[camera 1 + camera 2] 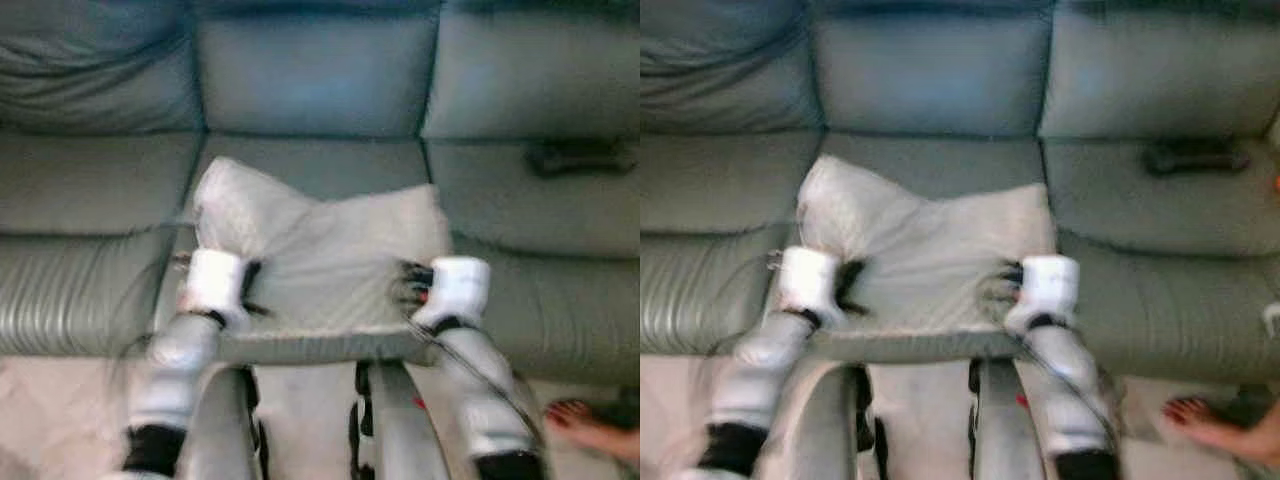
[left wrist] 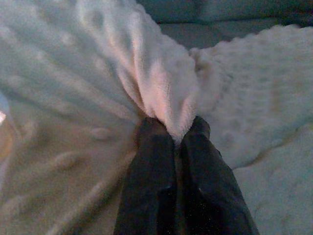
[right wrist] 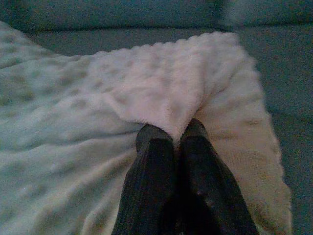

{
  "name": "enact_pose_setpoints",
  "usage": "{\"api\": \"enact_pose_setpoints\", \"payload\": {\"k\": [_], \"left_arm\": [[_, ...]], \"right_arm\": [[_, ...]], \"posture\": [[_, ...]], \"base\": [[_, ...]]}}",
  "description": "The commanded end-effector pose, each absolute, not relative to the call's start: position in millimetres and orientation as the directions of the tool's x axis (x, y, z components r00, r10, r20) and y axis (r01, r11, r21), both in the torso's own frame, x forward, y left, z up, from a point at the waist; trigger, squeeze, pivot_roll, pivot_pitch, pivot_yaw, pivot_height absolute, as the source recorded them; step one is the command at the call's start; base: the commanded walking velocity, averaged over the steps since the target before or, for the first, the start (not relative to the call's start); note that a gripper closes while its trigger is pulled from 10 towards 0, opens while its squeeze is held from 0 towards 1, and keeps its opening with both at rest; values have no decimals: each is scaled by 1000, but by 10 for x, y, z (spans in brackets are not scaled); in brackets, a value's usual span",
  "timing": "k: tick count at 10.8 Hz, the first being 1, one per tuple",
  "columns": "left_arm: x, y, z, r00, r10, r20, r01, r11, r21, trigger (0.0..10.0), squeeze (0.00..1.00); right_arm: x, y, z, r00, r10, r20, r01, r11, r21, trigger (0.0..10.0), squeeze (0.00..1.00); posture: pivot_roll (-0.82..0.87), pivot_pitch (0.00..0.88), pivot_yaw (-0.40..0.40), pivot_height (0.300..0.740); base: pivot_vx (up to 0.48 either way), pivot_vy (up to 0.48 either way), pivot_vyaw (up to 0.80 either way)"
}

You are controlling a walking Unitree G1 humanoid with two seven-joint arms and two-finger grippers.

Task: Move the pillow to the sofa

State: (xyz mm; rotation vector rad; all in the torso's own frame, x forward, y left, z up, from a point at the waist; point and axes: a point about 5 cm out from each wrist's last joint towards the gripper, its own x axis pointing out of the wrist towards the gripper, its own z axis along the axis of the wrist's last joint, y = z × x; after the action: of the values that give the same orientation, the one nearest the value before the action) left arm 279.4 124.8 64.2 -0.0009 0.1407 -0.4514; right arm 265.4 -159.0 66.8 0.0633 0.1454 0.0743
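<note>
Jaws of left gripper [image 2: 172,132] and right gripper [image 3: 172,131] both clamped tight on pinched folds of pillow [image 1: 330,255]. Pillow over front edge of sofa [image 1: 320,160] middle seat, apparently resting on it, near edge overhanging. Left, by judgement: push deeper, let go. Dark object [image 1: 580,155] on right seat, well apart.
</note>
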Motion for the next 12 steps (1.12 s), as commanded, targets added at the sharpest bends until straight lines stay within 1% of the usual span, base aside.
{"api": "enact_pose_setpoints", "payload": {"k": [1, 2, 4, 6, 7, 8, 9, 10, 12], "left_arm": [[2843, 1364, 684, 901, -413, -132, 420, 907, 28, 10000, 0], [2987, 1475, 711, 920, -360, -154, 372, 927, 51, 10000, 0], [3154, 1564, 841, 926, -352, -136, 364, 928, 77, 10000, 0], [3316, 1631, 863, 938, -312, -152, 329, 939, 100, 10000, 0], [3413, 1541, 863, 932, -323, -165, 339, 937, 86, 10000, 0], [3471, 1476, 884, 929, -331, -167, 349, 933, 85, 10000, 0], [3546, 1430, 916, 929, -326, -176, 346, 933, 94, 10000, 0], [3629, 1433, 991, 935, -309, -171, 332, 934, 131, 10000, 0], [3759, 1512, 1155, 949, -278, -149, 302, 937, 176, 10000, 0]], "right_arm": [[2640, -1541, 686, 986, 88, -141, -76, 993, 90, 10000, 0], [2684, -1572, 705, 986, 83, -145, -71, 994, 88, 10000, 0], [2877, -1655, 851, 991, 50, -127, -39, 996, 86, 10000, 0], [3106, -1761, 936, 989, 34, -141, -25, 997, 70, 10000, 0], [3293, -1861, 986, 988, 12, -151, -4, 999, 50, 10000, 0], [3388, -1894, 1017, 986, 5, -164, 2, 999, 43, 10000, 0], [3481, -1883, 1043, 983, 32, -183, -28, 999, 25, 10000, 0], [3560, -1847, 1092, 981, 66, -184, -61, 998, 35, 10000, 0], [3681, -1801, 1201, 985, 83, -148, -78, 996, 41, 10000, 0]], "posture": [[-64, 241, -2, 614], [-61, 270, -4, 614], [-53, 325, 5, 614], [-56, 377, 5, 614], [-54, 407, 1, 614], [-57, 423, -1, 614], [-65, 431, -5, 614], [-70, 435, -7, 614], [-78, 441, -10, 614]], "base": [[0, 0, 0], [0, 0, 0], [0, 0, 0], [0, 0, 0], [0, 0, 0], [0, 0, 0], [0, 0, 0], [0, 0, 0], [0, 0, 0]]}}
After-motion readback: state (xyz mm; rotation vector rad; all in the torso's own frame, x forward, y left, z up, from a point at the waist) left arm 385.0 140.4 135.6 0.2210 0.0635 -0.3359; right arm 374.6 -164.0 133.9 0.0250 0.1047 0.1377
